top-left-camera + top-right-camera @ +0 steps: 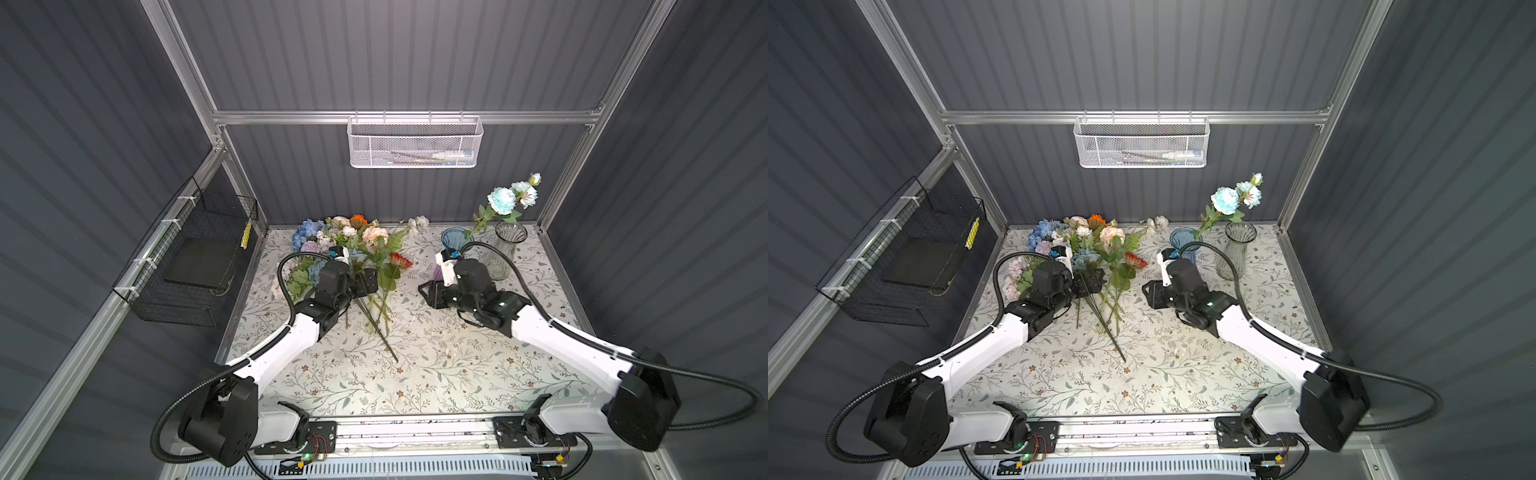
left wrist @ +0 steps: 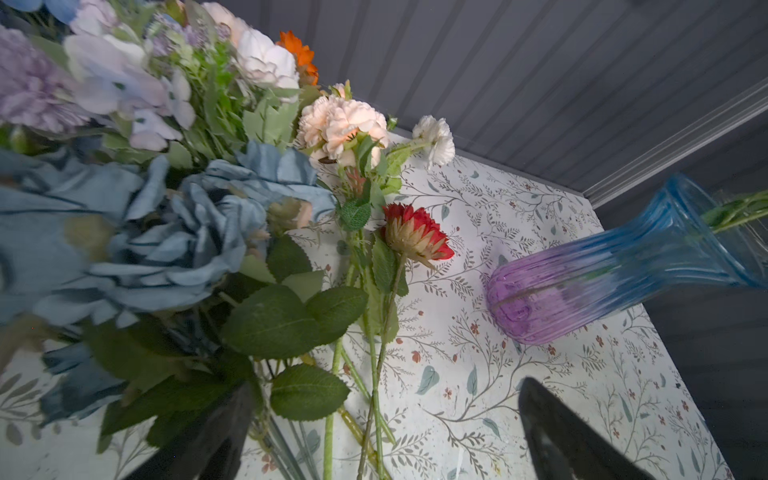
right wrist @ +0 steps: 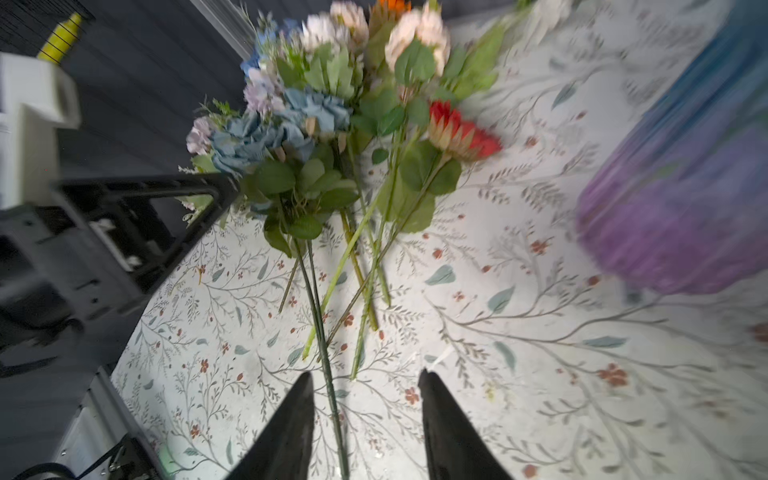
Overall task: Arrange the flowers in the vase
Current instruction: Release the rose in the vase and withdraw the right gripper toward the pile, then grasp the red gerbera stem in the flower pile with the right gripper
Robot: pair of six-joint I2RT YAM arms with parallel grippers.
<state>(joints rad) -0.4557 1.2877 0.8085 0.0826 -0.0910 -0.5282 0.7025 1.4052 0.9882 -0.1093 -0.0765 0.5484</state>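
A floral-print tabletop [image 1: 457, 374] fills a grey-walled booth, and two white-and-black robot arms reach in from its front edge. The flowers [image 1: 374, 237] lie flat at the back left of the tabletop. They form a loose heap of fabric blooms in blue, lilac, peach, cream, orange and red, on wiry green stems with matte, toothed leaves. Their long axis runs from the heads near the back wall to the cut ends, which fan out toward the front.

At the back right stands a ribbed glass vase shading from a blue rim to a purple base [image 2: 602, 282]. It holds one spray of pale blue blooms [image 1: 503, 199]. Just beside it stands a clear fluted glass vase [image 1: 507, 249], which appears empty.

The left arm [image 1: 291, 336] is the nearer to the heap. Its jaws are spread wide, high over the stems just below the leaves, and several stems run lengthwise between them, so closing would likely pinch across the stems. The right arm [image 1: 540, 332] holds its jaws above bare tabletop between the heap and the vases. They are partly apart and grip nothing.

A thin dark wire stem [image 3: 320, 324] points toward the gap between the right arm's jaws. A red spiky-petalled bloom [image 2: 415, 237] lies on the side of the heap nearest the vases.
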